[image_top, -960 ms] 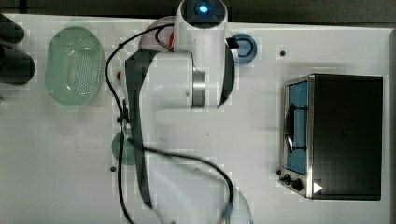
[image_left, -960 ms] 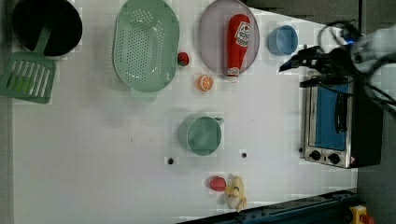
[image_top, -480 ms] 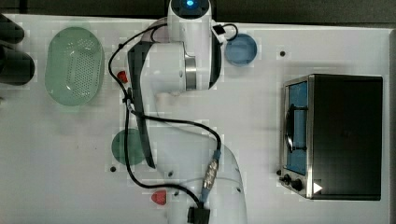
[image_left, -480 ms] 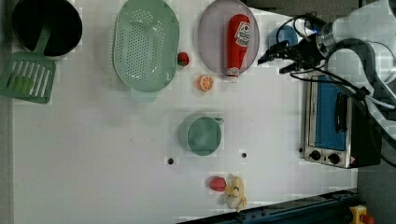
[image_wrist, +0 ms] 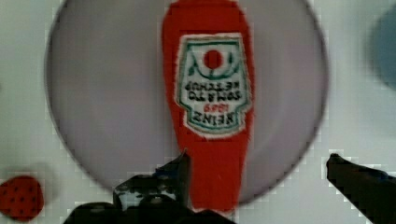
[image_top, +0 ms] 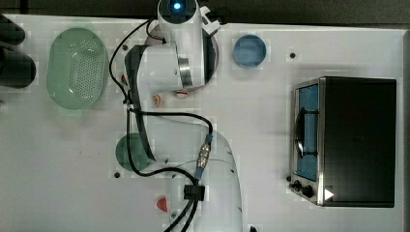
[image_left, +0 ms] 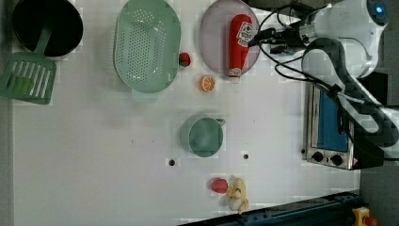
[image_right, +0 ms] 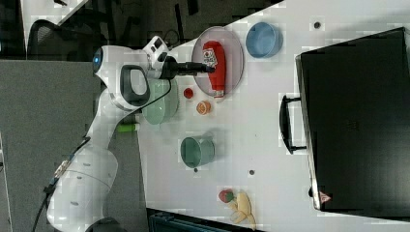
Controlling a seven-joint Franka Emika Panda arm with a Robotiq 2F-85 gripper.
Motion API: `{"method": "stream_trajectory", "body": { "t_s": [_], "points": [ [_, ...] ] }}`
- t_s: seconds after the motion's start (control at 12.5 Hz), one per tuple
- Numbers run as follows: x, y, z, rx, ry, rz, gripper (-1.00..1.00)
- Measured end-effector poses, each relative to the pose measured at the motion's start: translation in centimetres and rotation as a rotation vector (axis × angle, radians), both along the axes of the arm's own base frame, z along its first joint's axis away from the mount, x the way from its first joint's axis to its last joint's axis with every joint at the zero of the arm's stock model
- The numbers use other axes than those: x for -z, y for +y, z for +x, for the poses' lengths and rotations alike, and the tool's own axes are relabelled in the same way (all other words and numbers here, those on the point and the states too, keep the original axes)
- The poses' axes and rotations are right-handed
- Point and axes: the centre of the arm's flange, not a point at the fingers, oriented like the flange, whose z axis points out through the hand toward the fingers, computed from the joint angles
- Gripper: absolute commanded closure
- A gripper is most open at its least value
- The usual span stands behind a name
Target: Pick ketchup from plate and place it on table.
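Note:
The ketchup (image_left: 239, 43), a red bottle with a white label, lies flat on the pale lilac plate (image_left: 212, 35) at the far edge of the white table (image_left: 94, 155). My gripper (image_left: 255, 41) hangs over the plate's rim at the left view's right, beside the bottle. In the wrist view its fingers (image_wrist: 183, 169) stand far apart, open and holding nothing, above the narrow end of the ketchup (image_wrist: 212, 93) on the plate (image_wrist: 102, 98). The right view shows the gripper (image_right: 209, 68) reaching over the ketchup (image_right: 216, 65). In the top view the arm covers most of the plate (image_top: 215, 57).
A blue bowl (image_top: 249, 50) sits beside the plate, and a toaster oven (image_top: 348, 140) beyond it. A green basket (image_left: 147, 44), a strawberry (image_left: 184, 59) and an orange slice (image_left: 207, 84) lie near the plate. A green cup (image_left: 204, 136) stands mid-table.
The arm has swung from over the blue bowl to over the plate, leftward in the left view. The gripper stayed open. The ketchup has not moved.

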Motion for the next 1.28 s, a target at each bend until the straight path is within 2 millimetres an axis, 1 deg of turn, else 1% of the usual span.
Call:
{"method": "stream_trajectory", "body": {
  "t_s": [0.32,0.48,0.64,0.72,0.96,1.04,1.28],
  "points": [
    [3.0,0.8,0.2,-0.024,-0.023,0.013,-1.00],
    [4.8,1.2,0.4,-0.038,-0.050,0.013,-1.00],
    [6.8,1.4,0.2,-0.039,-0.039,0.019,-1.00],
    [7.7,1.4,0.0,-0.040,-0.049,0.025,-0.92],
    [9.8,1.5,-0.5,-0.043,-0.032,0.026,-0.21],
    [10.2,1.5,-0.6,-0.044,-0.032,0.026,-0.19],
    [9.7,1.2,-0.5,-0.042,-0.038,0.026,-0.19]
  ]
}}
